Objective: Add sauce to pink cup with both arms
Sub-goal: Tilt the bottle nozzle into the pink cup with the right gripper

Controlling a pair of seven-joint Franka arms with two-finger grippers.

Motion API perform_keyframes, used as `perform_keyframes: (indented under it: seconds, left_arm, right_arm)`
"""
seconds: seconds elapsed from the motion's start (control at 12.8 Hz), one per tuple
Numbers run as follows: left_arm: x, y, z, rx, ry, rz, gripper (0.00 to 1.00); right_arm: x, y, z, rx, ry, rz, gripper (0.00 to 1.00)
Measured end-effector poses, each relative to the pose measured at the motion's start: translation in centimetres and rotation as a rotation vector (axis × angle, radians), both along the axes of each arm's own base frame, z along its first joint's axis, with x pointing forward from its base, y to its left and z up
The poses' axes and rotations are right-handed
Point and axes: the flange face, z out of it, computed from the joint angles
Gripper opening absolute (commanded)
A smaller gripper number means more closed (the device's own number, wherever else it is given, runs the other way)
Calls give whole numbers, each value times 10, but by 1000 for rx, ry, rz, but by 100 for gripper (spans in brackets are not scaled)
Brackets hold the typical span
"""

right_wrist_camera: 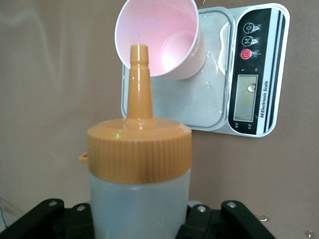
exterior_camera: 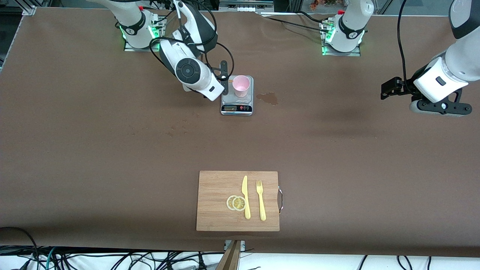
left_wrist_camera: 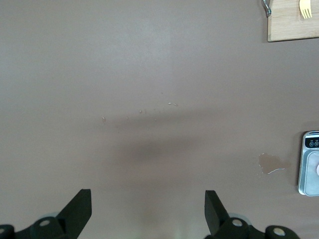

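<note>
The small pale pink plastic cup [exterior_camera: 241, 86] stands upright on the steel platform of a silver digital kitchen scale [exterior_camera: 237, 107], which sits on the brown table [exterior_camera: 112, 150] toward its robot-base edge, about midway along it. The right gripper [exterior_camera: 224, 80] is over the scale's edge toward the right arm's end, just beside the cup, its fingers clamped on the translucent whitish squeeze bottle with an orange nozzle cap [right_wrist_camera: 139, 169]. In the right wrist view the bottle's nozzle tip overlaps the cup's rim [right_wrist_camera: 157, 37]; whether it touches cannot be told. Cup interior looks wet and glossy; no clear pool of sauce made out. A small wet stain [exterior_camera: 268, 98] lies on the table just beside the scale, toward the left arm's end. The left gripper [exterior_camera: 390, 90] waits over bare table at the left arm's end, fingers [left_wrist_camera: 79, 209] spread wide, holding nothing. A rectangular bamboo cutting board [exterior_camera: 217, 187] lies near the camera-side edge of the table, carrying two lemon slices [exterior_camera: 236, 203], a yellow plastic knife [exterior_camera: 245, 197] and a yellow plastic fork [exterior_camera: 261, 200], side by side.
</note>
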Motion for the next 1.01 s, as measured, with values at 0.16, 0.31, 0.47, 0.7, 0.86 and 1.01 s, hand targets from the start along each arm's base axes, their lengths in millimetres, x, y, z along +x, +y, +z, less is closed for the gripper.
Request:
perform_keyframes:
  seconds: [0.16,0.31,0.47,0.7,0.86,1.01]
  left_arm:
    - [-1,4,-1,1,10,6,100]
    - [-1,7,-1,1,11,12,100]
    - [-1,8,-1,1,14,15,100]
    - [-1,9,-1,1,15,15,100]
    - [-1,9,-1,1,15,15,100]
    - [-1,9,-1,1,15,15,100]
  right_arm:
    - [-4,3,0,-28,-16,3,0]
    - [-8,7,-2,-54,-34,23,0]
    - [-11,11,-5,-87,-53,34,0]
    - [-15,21,-7,-116,-76,46,0]
    - [-13,26,-5,-141,-92,61,0]
    - [-10,33,0,-171,-103,70,0]
